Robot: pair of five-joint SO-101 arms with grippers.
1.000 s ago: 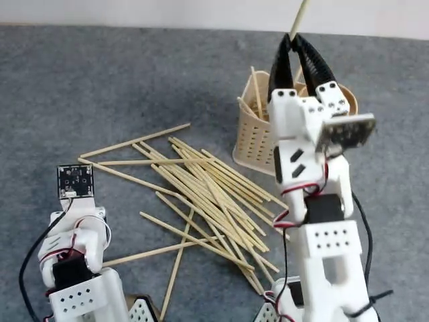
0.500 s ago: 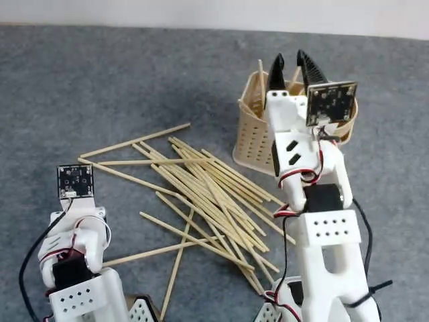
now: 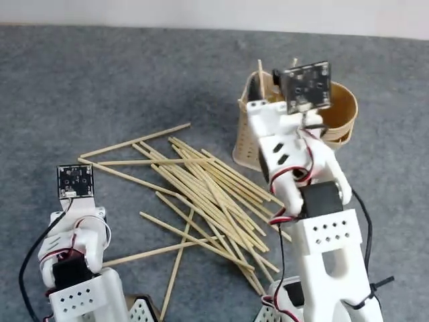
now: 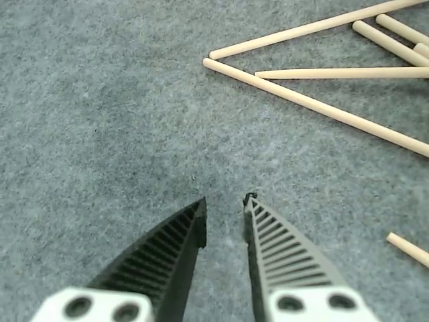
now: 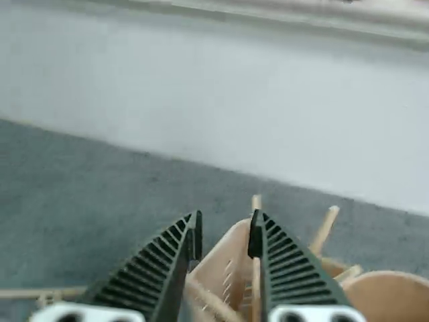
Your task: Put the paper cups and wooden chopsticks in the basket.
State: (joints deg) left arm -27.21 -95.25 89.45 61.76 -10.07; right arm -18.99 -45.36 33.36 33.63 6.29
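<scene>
Dozens of round wooden chopsticks (image 3: 214, 194) crisscross your fuzzy grey worktop (image 3: 100, 80). A few stand in the perforated basket (image 3: 251, 144) far right, paper cup (image 3: 342, 111) alongside. Your right gripper (image 5: 224, 235) above it and left gripper (image 4: 224, 204), near left, gape slightly, empty.

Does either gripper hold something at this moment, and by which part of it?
Nothing is held. The left gripper is open over the carpet; the right gripper is open above the basket, with nothing between its jaws.

- A grey, felt-like cloth (image 3: 100, 74) covered the whole table, its nap coarse and mottled.
- A plain, pale wall (image 3: 134, 12) stood behind the cloth and met its far edge in a straight line.
</scene>
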